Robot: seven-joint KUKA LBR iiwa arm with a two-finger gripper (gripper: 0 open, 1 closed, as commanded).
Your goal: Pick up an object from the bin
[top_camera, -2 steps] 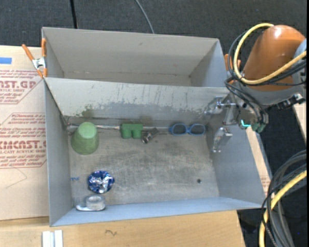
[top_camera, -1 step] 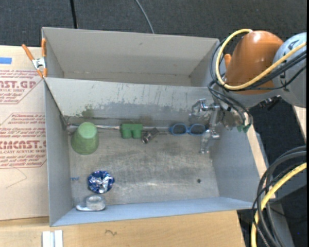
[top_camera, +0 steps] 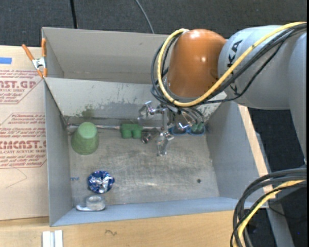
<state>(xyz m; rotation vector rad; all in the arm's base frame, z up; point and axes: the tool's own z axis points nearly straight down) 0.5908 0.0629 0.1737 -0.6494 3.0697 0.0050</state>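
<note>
1. the grey bin (top_camera: 92, 55) is the largest thing. the arm (top_camera: 257, 66) comes in from 3 o'clock and hangs over the bin floor's 1 o'clock part.
2. the green cup (top_camera: 85, 138) lies at the floor's 9 o'clock, well apart from the pincer.
3. the pincer (top_camera: 160, 138) hangs low near the back wall. how far open it is cannot be told, and no thing is seen in its grip.
4. the small green block (top_camera: 130, 131) is just beside the pincer at its 9 o'clock, with its long axis running 9 to 3. it is the nearest thing, so a short shift toward 9 o'clock would likely bring the pincer over it.
5. the crumpled blue-and-white wad (top_camera: 101, 181) lies at 7 o'clock.
6. the small clear piece (top_camera: 94, 204) sits in the near-left corner, just in front of the wad.
</note>
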